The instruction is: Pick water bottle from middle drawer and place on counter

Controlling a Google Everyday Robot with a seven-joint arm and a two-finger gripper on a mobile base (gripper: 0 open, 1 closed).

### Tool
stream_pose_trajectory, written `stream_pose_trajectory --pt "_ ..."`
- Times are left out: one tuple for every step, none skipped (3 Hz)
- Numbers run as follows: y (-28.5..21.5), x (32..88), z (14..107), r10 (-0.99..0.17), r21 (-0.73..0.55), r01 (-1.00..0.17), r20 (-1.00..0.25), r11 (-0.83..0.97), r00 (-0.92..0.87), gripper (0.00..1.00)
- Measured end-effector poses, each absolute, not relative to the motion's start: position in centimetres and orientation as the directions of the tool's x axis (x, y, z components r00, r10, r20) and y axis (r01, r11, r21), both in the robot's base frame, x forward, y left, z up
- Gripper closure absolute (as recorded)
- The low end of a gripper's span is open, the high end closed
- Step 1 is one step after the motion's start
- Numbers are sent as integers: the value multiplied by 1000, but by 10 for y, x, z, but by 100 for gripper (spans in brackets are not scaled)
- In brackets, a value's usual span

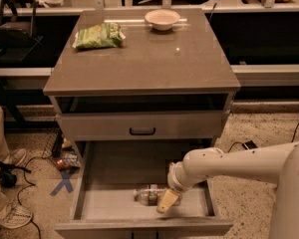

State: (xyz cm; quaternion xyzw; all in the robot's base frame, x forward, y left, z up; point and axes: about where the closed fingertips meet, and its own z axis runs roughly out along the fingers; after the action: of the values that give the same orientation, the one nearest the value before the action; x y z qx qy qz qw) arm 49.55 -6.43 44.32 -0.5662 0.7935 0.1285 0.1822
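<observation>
End effector (168,201) low inside the middle drawer (107,207), over the front right part of its floor, beige tip slanting down and to the left. Released or clenched: cannot tell. Tip over the right half of the water bottle (148,195), just above it or touching; which of the two, cannot tell.

Water bottle lying on its side on the drawer floor, long axis running left to right, near the front wall and slightly right of centre, reddish-brown label band visible around the middle. Not lifted.

White arm (229,164) entering from the right edge, crossing over the right wall of the drawer and bending downward at a rounded wrist joint just above the end effector.

Middle drawer pulled well out from the cabinet. Above it, a shallower drawer front (99,127) with a black bar handle (142,131), closed. Above that, a dark open slot (139,103) under the top.

Surface (154,63) of the cabinet glossy grey-brown, carrying a green snack bag (98,36) at the back left and a pale bowl (162,19) at the back centre, well apart from each other.

On the speckled floor left of the cabinet, a blue cross mark (65,181); at the far left edge, a person's leg and shoe (10,215).
</observation>
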Motion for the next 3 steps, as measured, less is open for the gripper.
stream_pose_trajectory --pt "-53 503 427 -844 14 -951 -458 308 -280 0" --pt "-41 505 413 -831 23 -957 -491 288 -262 0" --pt "-32 506 401 -818 28 -964 -524 265 -240 0"
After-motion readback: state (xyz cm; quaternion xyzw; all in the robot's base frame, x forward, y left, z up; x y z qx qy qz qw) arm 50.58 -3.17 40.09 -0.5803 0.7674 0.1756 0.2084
